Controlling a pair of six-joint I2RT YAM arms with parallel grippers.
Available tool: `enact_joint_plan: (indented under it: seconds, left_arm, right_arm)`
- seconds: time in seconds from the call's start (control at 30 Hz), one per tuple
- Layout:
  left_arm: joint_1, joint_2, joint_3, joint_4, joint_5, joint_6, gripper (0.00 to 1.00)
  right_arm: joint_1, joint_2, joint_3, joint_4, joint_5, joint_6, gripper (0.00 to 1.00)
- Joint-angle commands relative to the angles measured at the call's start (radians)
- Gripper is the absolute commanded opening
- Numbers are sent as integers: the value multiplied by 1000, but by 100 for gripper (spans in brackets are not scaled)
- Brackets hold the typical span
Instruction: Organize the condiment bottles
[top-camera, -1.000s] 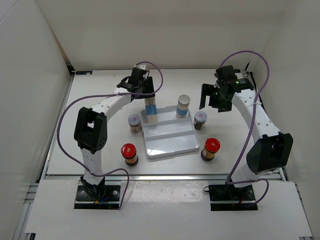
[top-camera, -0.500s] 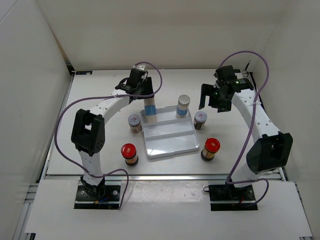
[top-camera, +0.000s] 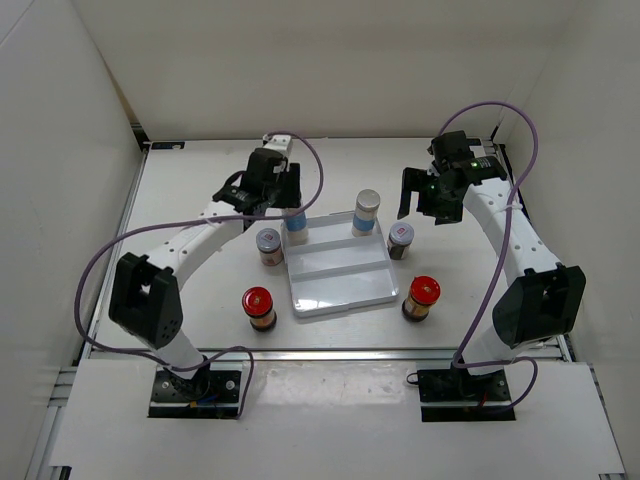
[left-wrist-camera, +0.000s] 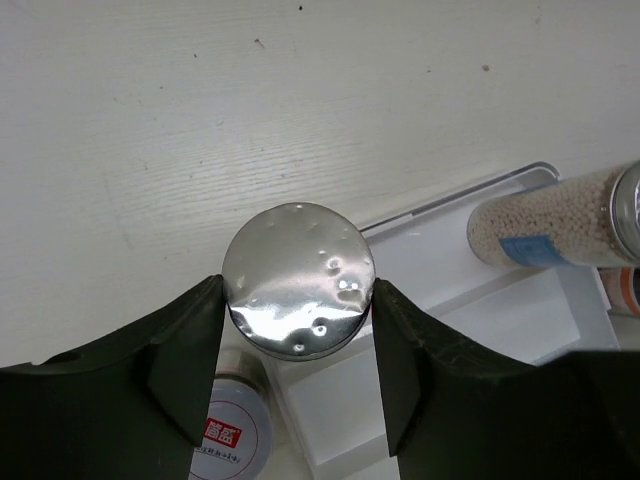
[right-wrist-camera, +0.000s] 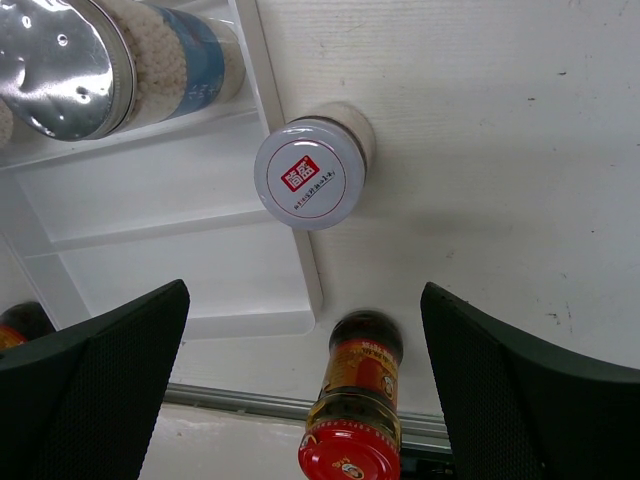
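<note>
**Left claw clamps a tall jar at the tray corner, right claw hangs wide open**

Down at the bottom of the overhead view, nearest the arm bases, two jars stand on the bench. One red-capped jar (top-camera: 258, 303) is at the lower left of the white tray (top-camera: 345, 288), and another red-capped jar (top-camera: 422, 296) is at its lower right, both outside it. Moving up, a short silver-lidded jar (top-camera: 269, 245) sits just beside the tray's left wall. The second short jar (top-camera: 400, 238) sits just beside the right wall. In the tray's top compartment, a tall white jar (top-camera: 367, 212) stands upright at the right end. At the upper-left corner, the left claw (left-wrist-camera: 297, 300) is clamped on the silver cap (left-wrist-camera: 298, 280) of the second tall jar (top-camera: 296, 226). Whether its base rests on the tray I cannot tell. The right claw (right-wrist-camera: 303, 295) hangs above the second short jar with its fingers spread wide, gripping nothing.
</note>
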Motion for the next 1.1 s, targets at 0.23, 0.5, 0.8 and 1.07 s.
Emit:
enact_joint_plan:
  seconds: [0.23,0.5,0.8,1.07]
  left_arm:
    - [-62,-188,-227,196,-103,94,11]
    - [-71,-206,-294,205,-83,75,27]
    - [-82,-215,-248,161,-16,85,72]
    - [-123,-215,-219,121,-5,94,83]
  right_arm:
    - [-1,-6,22,8,-16,-6,100]
    - [-1,-15,1,8,-26,-15,100]
    - [-1,-24,-89,18,-78,-35,100]
    - [-1,71,-102,-1,-97,-35,100]
